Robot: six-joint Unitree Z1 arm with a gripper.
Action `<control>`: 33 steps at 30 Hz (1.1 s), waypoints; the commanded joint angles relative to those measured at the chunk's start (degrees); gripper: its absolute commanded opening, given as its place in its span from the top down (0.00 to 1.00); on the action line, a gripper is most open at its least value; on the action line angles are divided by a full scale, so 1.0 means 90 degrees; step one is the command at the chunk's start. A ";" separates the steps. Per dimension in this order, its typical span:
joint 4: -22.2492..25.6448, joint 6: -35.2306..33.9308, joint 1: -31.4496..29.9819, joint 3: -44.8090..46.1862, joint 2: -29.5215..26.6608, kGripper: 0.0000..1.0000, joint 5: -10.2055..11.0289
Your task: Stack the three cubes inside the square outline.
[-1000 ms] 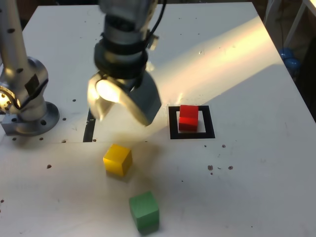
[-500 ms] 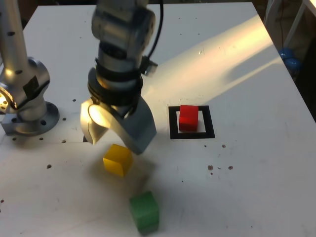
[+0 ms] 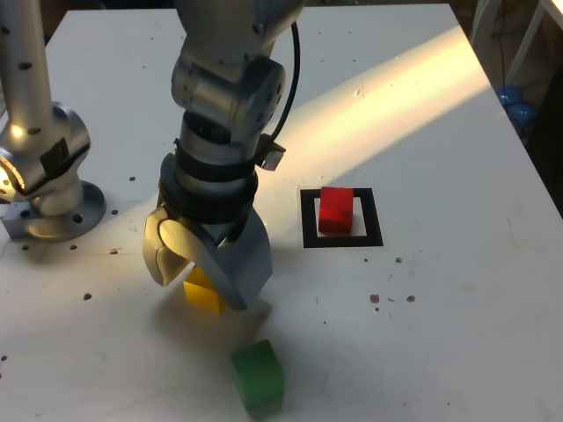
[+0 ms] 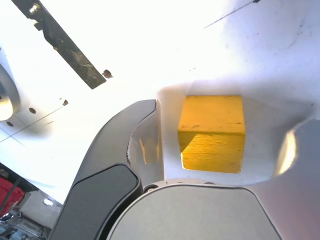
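The yellow cube rests on the white table between the two fingers of my gripper. The gripper is lowered around it and open, and the wrist view shows a gap on each side of the cube. The red cube stands inside the square outline, towards the exterior view's right. Near the front edge, just below the gripper, lies the green cube. My arm hides part of the yellow cube in the exterior view.
The arm's metal base stands at the exterior view's left. A thin black strip lies on the table near the gripper. The table's right edge borders a dark gap holding blue objects.
The gripper has come down and forward from above the table to straddle the yellow cube, and its fingers have narrowed somewhat. The cubes have not moved.
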 commanded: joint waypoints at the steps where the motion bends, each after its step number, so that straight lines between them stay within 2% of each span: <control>1: -0.0048 -0.0040 -0.0023 0.0004 0.0068 0.39 -0.0016; 5: -0.0106 -0.0081 -0.0034 0.0004 0.0101 0.58 0.0002; 8: -0.0133 -0.0086 -0.0043 0.0006 0.0110 0.66 0.0018; 26: -0.0098 -0.0092 -0.0046 -0.0006 0.0113 0.67 0.0022; 29: 0.0082 -0.0150 -0.0043 -0.0103 0.0076 0.67 0.0107; 33: 0.0681 -0.0284 0.0043 -0.0556 0.0000 0.67 0.0381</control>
